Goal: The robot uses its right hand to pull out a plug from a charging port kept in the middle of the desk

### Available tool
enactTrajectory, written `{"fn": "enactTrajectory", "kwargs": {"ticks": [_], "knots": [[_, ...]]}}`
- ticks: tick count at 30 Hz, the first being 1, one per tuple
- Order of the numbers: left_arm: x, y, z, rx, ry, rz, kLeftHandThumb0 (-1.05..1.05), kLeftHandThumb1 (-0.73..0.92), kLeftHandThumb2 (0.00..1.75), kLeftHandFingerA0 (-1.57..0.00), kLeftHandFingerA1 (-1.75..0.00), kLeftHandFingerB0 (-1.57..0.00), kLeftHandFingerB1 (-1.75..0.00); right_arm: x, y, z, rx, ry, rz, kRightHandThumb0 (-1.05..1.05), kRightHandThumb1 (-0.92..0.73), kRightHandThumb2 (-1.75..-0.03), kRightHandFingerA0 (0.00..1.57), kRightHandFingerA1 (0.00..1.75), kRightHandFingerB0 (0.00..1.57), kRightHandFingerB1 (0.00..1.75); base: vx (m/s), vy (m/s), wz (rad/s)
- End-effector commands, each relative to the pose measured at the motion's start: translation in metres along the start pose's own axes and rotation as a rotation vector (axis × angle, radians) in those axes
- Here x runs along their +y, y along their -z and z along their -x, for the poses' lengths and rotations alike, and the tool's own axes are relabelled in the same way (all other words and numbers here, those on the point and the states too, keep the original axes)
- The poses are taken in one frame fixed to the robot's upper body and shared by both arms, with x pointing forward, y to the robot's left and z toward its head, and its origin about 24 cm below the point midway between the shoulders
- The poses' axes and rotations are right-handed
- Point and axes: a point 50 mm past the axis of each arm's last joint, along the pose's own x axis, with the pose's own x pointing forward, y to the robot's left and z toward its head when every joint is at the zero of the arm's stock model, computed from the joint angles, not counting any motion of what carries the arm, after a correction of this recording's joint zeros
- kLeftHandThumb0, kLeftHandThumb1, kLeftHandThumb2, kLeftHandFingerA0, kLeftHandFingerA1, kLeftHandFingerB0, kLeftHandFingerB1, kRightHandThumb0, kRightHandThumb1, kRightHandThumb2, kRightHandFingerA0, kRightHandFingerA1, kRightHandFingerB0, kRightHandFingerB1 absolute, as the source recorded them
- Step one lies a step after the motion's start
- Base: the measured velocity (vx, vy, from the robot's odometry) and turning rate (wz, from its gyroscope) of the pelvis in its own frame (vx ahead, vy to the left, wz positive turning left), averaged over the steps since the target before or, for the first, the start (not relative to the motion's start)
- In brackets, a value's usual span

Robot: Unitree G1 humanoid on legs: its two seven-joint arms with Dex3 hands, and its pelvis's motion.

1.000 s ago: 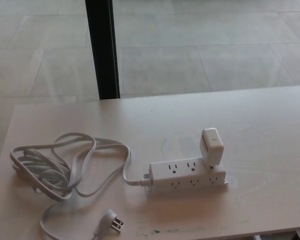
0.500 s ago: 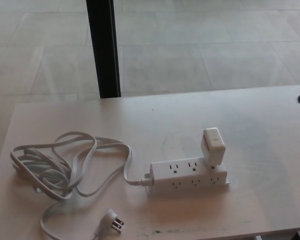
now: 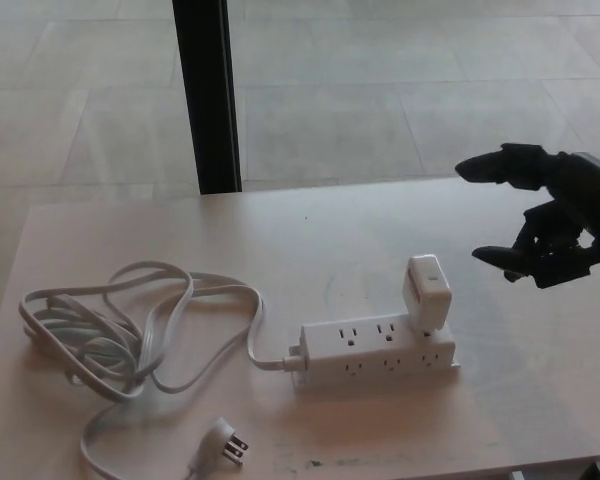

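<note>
Head view: white block plug (image 3: 426, 293) stands upright in white power strip (image 3: 376, 350) mid-desk (image 3: 130, 240), coiled cord (image 3: 110, 330) toward left edge; black right hand (image 3: 550, 215), fingers spread, hovers near right edge.

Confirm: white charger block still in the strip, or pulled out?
In. The charger block stands seated in the power strip at its right end; the right hand is apart from it, open.
</note>
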Motion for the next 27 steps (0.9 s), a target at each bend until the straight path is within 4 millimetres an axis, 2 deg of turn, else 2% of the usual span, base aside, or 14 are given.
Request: {"fn": "enactTrajectory", "kwargs": {"ticks": [1,2,3,4,5,6,7,8,9,11,13,24,25,27], "knots": [[0.01,-0.011,0.0,-0.039,-0.017,0.003,-0.91,0.92,0.78,-0.73,-0.55,-0.53,-0.42,-0.018,-0.003,-0.007,0.058,-0.017,0.301,-0.77,-0.49,-0.84,0.87,1.0,0.24,0.44,0.0,0.0,0.0],[0.01,-0.011,0.0,-0.042,-0.015,-0.01,-0.88,0.81,1.21,-0.75,-0.65,-0.48,-0.53,-0.019,-0.003,-0.007,0.056,-0.018,0.306,-0.69,-0.58,-0.59,0.88,0.97,0.29,0.32,0.0,0.0,0.0],[0.01,-0.011,0.0,-0.045,-0.017,-0.014,-0.84,0.77,1.18,-0.72,-0.64,-0.53,-0.56,-0.02,-0.004,-0.009,0.056,-0.021,0.307,-0.77,-0.49,-0.83,0.9,0.97,0.23,0.44,0.0,0.0,0.0],[0.009,-0.012,-0.001,-0.044,-0.012,-0.01,-0.91,0.92,0.79,-0.74,-0.55,-0.54,-0.44,-0.019,-0.007,-0.009,0.04,-0.025,0.326,-0.66,-0.58,-0.58,0.93,1.04,0.27,0.33,0.0,0.0,0.0],[0.009,-0.013,-0.001,-0.043,-0.011,-0.015,-0.9,0.92,0.79,-0.74,-0.55,-0.54,-0.43,-0.018,-0.009,-0.011,0.036,-0.034,0.372,-0.76,-0.5,-0.86,0.95,0.99,0.2,0.44,0.0,0.0,0.0],[0.009,-0.013,-0.001,-0.043,-0.012,-0.019,-0.9,0.92,0.79,-0.74,-0.55,-0.54,-0.43,-0.017,-0.009,-0.011,0.037,-0.038,0.389,-0.76,-0.5,-0.86,0.95,0.99,0.2,0.44,0.0,0.0,0.0],[0.009,-0.013,-0.001,-0.043,-0.012,-0.019,-0.9,0.92,0.79,-0.73,-0.55,-0.54,-0.44,-0.015,-0.01,-0.013,0.031,-0.042,0.402,-0.7,-0.59,-0.59,0.95,1.08,0.25,0.32,0.0,0.0,0.0],[0.01,-0.013,-0.001,-0.044,-0.013,-0.024,-0.88,0.92,0.79,-0.74,-0.55,-0.54,-0.43,-0.013,-0.011,-0.014,0.036,-0.055,0.439,-0.79,-0.52,-0.87,0.96,1.08,0.18,0.43,0.0,0.0,0.0],[0.01,-0.014,-0.001,-0.05,-0.009,-0.027,-0.89,0.92,0.77,-0.73,-0.54,-0.55,-0.43,-0.009,-0.014,-0.017,0.039,-0.075,0.453,-0.7,-0.6,-0.59,0.88,1.12,0.22,0.3,0.0,0.0,0.0],[0.01,-0.013,0.0,-0.05,-0.009,-0.031,-0.88,0.92,0.8,-0.73,-0.54,-0.54,-0.43,-0.004,-0.016,-0.02,0.043,-0.087,0.469,-0.79,-0.51,-0.85,0.84,1.08,0.16,0.42,0.0,0.0,0.0],[0.01,-0.013,0.0,-0.053,-0.016,-0.037,-0.89,0.92,0.8,-0.74,-0.54,-0.55,-0.44,0.0,-0.019,-0.023,0.035,-0.101,0.497,-0.71,-0.6,-0.59,0.83,1.13,0.21,0.31,0.0,0.0,0.0],[0.01,-0.014,-0.001,-0.048,-0.017,-0.03,-0.89,0.92,0.78,-0.76,-0.56,-0.55,-0.43,0.021,-0.015,-0.027,0.027,-0.164,0.552,-0.7,-0.58,-0.58,0.83,1.4,0.21,0.32,0.0,0.0,0.0],[0.01,-0.014,-0.001,-0.046,-0.021,-0.03,-0.89,0.92,0.79,-0.76,-0.55,-0.55,-0.43,0.022,-0.013,-0.026,0.028,-0.17,0.555,-0.75,-0.47,-0.83,0.93,1.32,0.16,0.43,0.0,0.0,0.0],[0.01,-0.014,-0.001,-0.044,-0.021,-0.029,-0.88,0.92,0.77,-0.77,-0.55,-0.57,-0.44,0.023,-0.011,-0.026,0.044,-0.178,0.565,-0.73,-0.51,-0.63,0.84,1.42,0.21,0.35,0.0,0.0,0.0]]}}
